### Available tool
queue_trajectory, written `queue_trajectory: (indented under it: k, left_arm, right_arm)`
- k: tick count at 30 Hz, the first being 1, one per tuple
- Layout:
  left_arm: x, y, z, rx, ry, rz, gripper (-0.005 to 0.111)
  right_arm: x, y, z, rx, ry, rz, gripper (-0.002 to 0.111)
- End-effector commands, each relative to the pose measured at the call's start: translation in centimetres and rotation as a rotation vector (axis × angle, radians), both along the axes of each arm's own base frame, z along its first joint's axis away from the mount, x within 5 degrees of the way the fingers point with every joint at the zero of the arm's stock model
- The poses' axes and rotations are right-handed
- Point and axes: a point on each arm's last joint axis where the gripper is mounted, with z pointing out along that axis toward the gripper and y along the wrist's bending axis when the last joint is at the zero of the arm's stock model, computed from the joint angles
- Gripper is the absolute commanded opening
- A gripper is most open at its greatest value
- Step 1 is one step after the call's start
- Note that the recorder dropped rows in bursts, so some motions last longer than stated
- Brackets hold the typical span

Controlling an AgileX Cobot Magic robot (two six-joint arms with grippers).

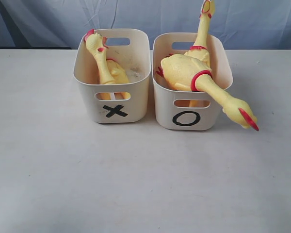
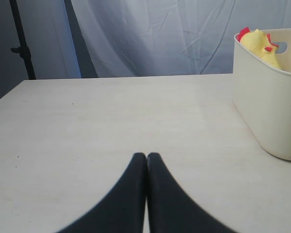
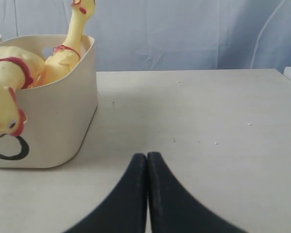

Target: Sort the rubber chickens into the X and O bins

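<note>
The X bin (image 1: 112,104) holds one yellow rubber chicken (image 1: 105,63), head up at its back left. In the O bin (image 1: 184,114) lie two chickens: one (image 1: 203,80) hangs its neck and head over the front right rim, the other (image 1: 202,34) stands its neck up at the back. Neither gripper shows in the exterior view. My left gripper (image 2: 146,155) is shut and empty above the table, with the X bin (image 2: 269,102) and its chicken's head (image 2: 257,41) off to one side. My right gripper (image 3: 146,155) is shut and empty, beside the O bin (image 3: 48,126) with its chickens (image 3: 9,77).
A pale table (image 1: 145,184) carries both bins side by side near its back. A wrinkled blue-grey curtain (image 1: 150,17) hangs behind. A dark stand pole (image 2: 22,41) rises past the table's far corner in the left wrist view.
</note>
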Motion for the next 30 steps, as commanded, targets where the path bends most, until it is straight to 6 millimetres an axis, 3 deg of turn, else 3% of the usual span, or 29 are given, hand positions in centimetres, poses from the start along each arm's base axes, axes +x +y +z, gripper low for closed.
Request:
queue_trajectory:
  k: [1, 30]
  left_arm:
    - [-0.03, -0.04, 0.38, -0.011, -0.026, -0.004, 0.0]
    - [-0.03, -0.04, 0.38, -0.011, -0.026, -0.004, 0.0]
  right_arm:
    - [-0.08, -0.23, -0.43, -0.014, 0.023, -0.035, 0.0]
    - [-0.14, -0.23, -0.66, -0.017, 0.049, -0.035, 0.0]
